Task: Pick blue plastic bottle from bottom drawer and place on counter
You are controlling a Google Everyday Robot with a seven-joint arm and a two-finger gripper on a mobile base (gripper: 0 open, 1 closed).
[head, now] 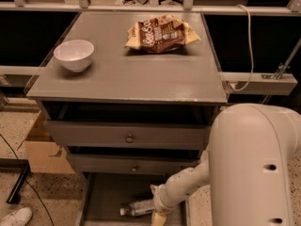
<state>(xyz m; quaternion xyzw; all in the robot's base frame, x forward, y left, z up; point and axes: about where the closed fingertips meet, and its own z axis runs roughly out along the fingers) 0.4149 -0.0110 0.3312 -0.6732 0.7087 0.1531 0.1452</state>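
The blue plastic bottle [138, 207] lies on its side on the floor of the open bottom drawer [101, 197], white cap pointing left. My gripper [157, 214] is down inside the drawer at the bottle's right end, at the bottom edge of the view; I cannot tell whether it touches the bottle. My white arm [254, 168] fills the lower right and hides the drawer's right side. The counter [141, 74] is the grey cabinet top above.
On the counter stand a white bowl [74, 54] at the left and a brown snack bag [161, 33] at the back. Two upper drawers with round knobs [129, 138] stick out slightly. A cardboard box [42, 149] sits on the floor at the left.
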